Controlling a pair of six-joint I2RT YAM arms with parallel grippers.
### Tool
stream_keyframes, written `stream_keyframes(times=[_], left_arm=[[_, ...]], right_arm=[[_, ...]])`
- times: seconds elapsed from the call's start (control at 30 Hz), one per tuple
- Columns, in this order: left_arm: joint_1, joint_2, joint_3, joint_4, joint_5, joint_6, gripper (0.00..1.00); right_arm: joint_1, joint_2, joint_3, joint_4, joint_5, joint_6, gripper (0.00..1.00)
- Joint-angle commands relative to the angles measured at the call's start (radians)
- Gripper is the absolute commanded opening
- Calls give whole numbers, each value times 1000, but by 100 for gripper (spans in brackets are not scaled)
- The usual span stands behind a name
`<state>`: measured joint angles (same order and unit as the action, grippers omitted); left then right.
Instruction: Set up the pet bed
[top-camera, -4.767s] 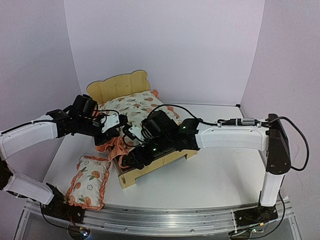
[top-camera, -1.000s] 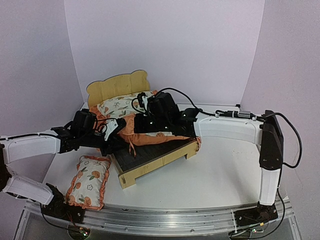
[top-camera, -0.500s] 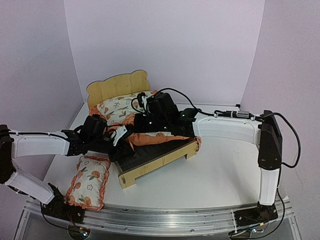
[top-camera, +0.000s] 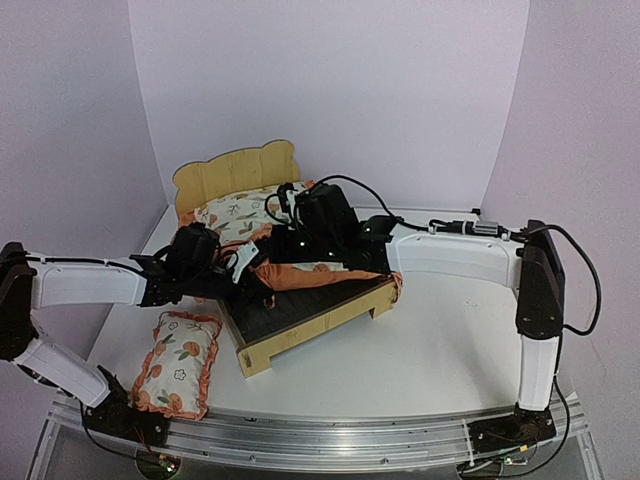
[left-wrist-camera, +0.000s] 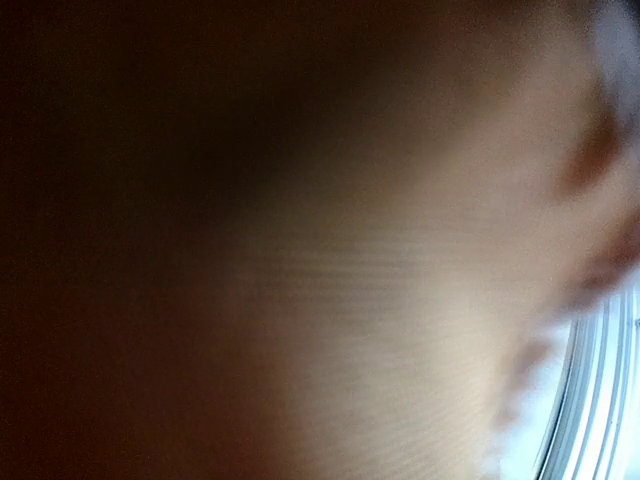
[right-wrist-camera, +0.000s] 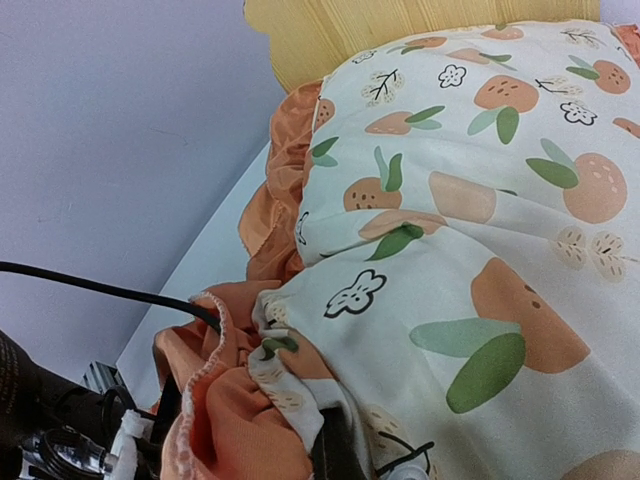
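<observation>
The plywood pet bed (top-camera: 312, 330) stands mid-table, its scalloped headboard (top-camera: 235, 170) at the back and its dark base (top-camera: 300, 300) bare at the foot end. The fruit-print mattress cushion (top-camera: 235, 215) is bunched up against the headboard (right-wrist-camera: 400, 20). My right gripper (top-camera: 281, 212) is shut on a fold of the cushion (right-wrist-camera: 470, 200), and fabric is gathered round its finger (right-wrist-camera: 345, 455). My left gripper (top-camera: 252, 268) is shut at the cushion's orange ruffle (top-camera: 268, 275) over the bed's left side. Blurred fabric fills the left wrist view.
The small fruit-print pillow (top-camera: 178, 362) lies on the table at the front left, beside the bed's foot. A metal rail (top-camera: 320, 435) runs along the near edge. Purple walls close in the back and both sides. A black cable (right-wrist-camera: 100, 290) crosses by the cushion's ruffle.
The left arm has reached right to the orange ruffle and its gripper has shut. The right gripper has shut on the cushion. Earlier, the cushion was pulled back, baring the base.
</observation>
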<state>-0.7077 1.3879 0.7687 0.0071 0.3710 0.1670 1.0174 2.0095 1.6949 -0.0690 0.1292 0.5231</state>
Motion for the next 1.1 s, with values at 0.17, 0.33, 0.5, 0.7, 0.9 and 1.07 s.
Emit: stream_keyframes(times=[0.17, 0.33, 0.5, 0.7, 0.9, 1.07], left_arm=[[105, -176, 80, -339, 159, 250, 0], [140, -217, 134, -551, 248, 384, 0], [149, -270, 160, -718, 243, 511, 0], [178, -320, 119, -827, 210, 630, 0], [184, -335, 110, -820, 207, 612, 0], [189, -364, 198, -850, 250, 654, 0]], right_arm=[[-3, -82, -58, 33, 23, -40, 0], [-2, -87, -64, 25, -1, -32, 0], [2, -61, -24, 19, -117, -20, 0], [22, -38, 34, 18, -235, -25, 0], [27, -35, 36, 18, -270, -4, 0], [30, -35, 43, 20, -301, 1, 0]])
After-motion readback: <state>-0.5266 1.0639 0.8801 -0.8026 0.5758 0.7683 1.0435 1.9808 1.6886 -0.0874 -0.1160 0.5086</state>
